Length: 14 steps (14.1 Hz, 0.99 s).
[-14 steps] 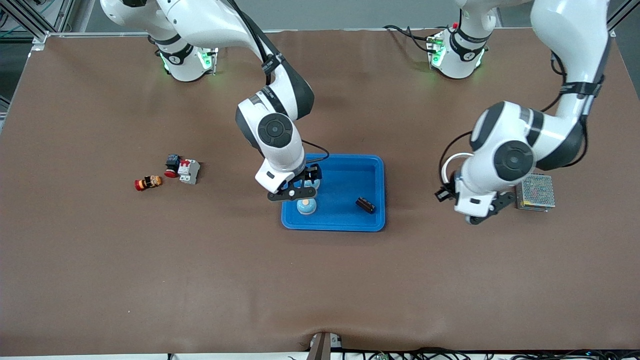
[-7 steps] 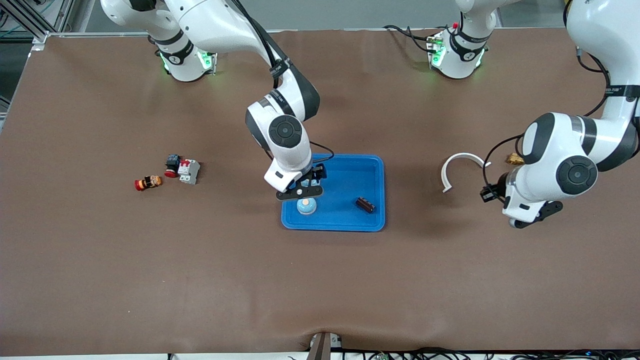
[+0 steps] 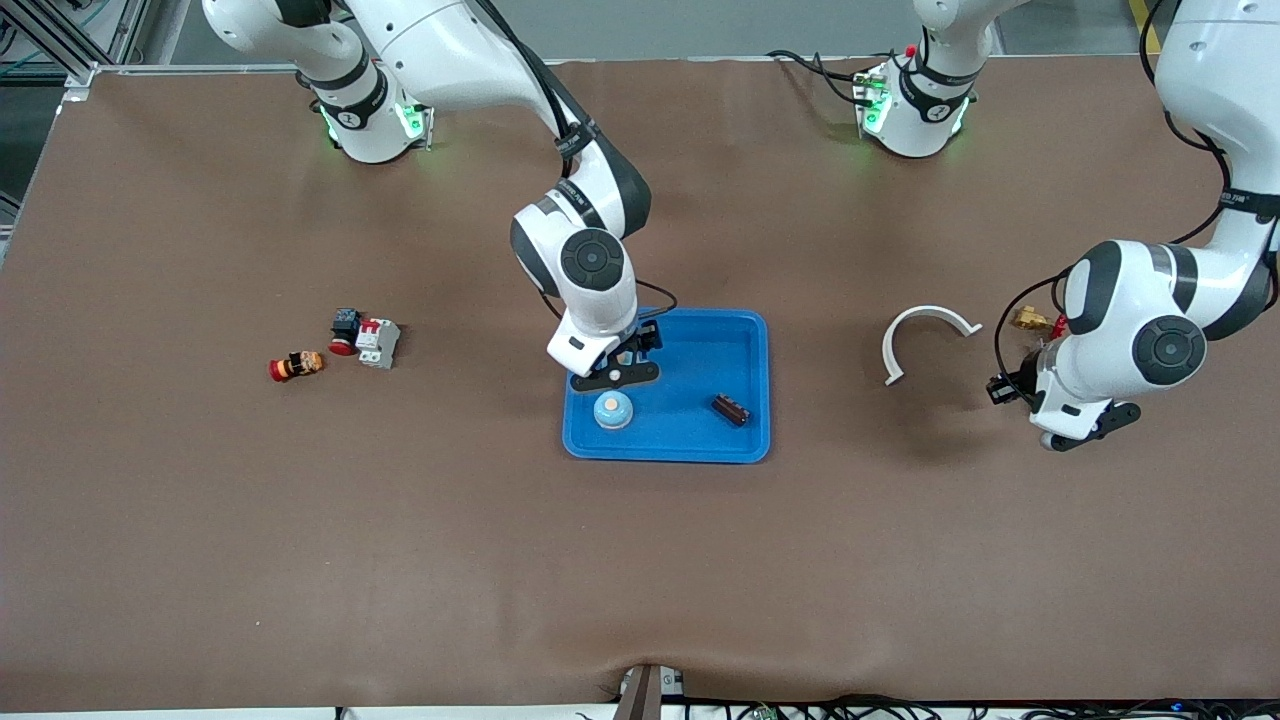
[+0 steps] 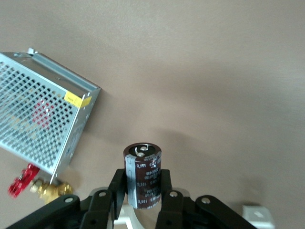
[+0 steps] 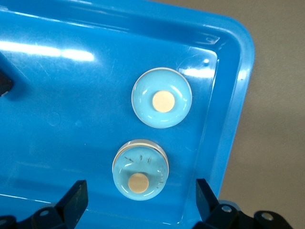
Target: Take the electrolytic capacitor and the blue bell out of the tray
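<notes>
Capacitor: a dark brown capacitor (image 4: pixel 143 164) stands upright between the fingers of the left gripper (image 4: pixel 142 191), up in the air, its metal top facing the wrist camera.
Left gripper: closed on the capacitor's sides and hanging over bare tabletop toward the left arm's end of the table (image 3: pixel 640 560); in the front view the left gripper (image 3: pixel 1072 428) sits at about four o'clock from a white C-shaped ring (image 3: pixel 928 335).
Bells: two pale blue bells lie in the blue tray (image 5: pixel 240 95), close together but apart. One bell (image 3: pixel 613 410) rests near the tray's seven o'clock corner in the front view; the second bell (image 5: pixel 140 171) is at about twelve o'clock from it, largely covered there by the gripper.
Right gripper: the right gripper (image 3: pixel 617 373) hovers low over the tray with its fingers spread wide and nothing in them; in the right wrist view the two fingertips flank the second bell without touching it.
Tray: the blue tray (image 3: pixel 690 450) sits mid-table and also holds a dark brown part (image 3: pixel 731 409) at about three o'clock from the bells.
Near the left arm: a perforated metal box (image 4: pixel 38 119) lies on the table, with a brass fitting with a red handle (image 4: pixel 45 188) just beside one corner.
Right arm's end: a red-capped button (image 3: pixel 297 365), a grey breaker (image 3: pixel 378 342) and a small black-and-red part (image 3: pixel 345 328) lie grouped together, well apart from the tray at its nine o'clock.
</notes>
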Each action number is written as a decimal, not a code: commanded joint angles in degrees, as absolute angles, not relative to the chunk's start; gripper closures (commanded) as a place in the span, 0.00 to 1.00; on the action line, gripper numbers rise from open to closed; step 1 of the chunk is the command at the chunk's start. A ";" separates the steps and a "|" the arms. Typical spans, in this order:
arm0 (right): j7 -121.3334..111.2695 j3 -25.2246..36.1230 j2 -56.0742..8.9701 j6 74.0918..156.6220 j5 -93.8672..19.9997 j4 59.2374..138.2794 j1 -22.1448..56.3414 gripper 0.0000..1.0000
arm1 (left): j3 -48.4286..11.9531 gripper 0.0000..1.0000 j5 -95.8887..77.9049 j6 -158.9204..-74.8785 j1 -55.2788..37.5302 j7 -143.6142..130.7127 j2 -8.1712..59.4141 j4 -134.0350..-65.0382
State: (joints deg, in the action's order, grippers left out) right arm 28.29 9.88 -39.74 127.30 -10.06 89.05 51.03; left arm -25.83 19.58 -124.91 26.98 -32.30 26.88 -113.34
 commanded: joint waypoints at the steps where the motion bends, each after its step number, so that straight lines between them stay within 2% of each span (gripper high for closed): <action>1: 28.13 10.28 -39.46 131.12 -9.84 91.75 51.59 0.00 | -26.37 1.00 23.81 -126.74 27.60 -32.17 28.04 -114.52; 6: 28.04 10.28 -41.13 133.41 -9.23 92.55 51.94 0.00 | -26.10 1.00 24.26 -127.35 27.95 -32.17 30.50 -114.43; 7: 28.04 10.28 -41.31 133.59 -9.23 92.46 52.03 0.00 | -26.10 0.96 24.26 -127.35 28.12 -32.17 31.02 -114.35; 10: 28.04 10.28 -41.83 134.21 -9.23 92.46 52.03 0.00 | -26.10 0.43 24.26 -127.35 28.12 -32.17 31.55 -114.26; 11: 28.04 10.28 -41.92 134.21 -9.23 92.37 52.03 0.00 | -26.19 0.12 24.26 -127.18 28.12 -32.08 31.47 -114.00; 12: 28.04 10.28 -41.92 134.21 -9.23 92.37 52.03 0.00 | -26.28 0.00 24.26 -126.74 28.12 -31.99 31.03 -113.91; 14: 28.04 10.28 -42.01 134.82 -9.23 92.29 52.12 0.00 | -26.63 0.00 24.08 -125.43 27.95 -32.17 29.72 -113.56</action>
State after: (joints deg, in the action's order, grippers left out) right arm 28.04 9.88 -41.83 133.86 -9.87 92.33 51.40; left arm -25.87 23.02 -126.57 27.44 -32.30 31.54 -113.63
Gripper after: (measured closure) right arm 0.000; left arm 0.379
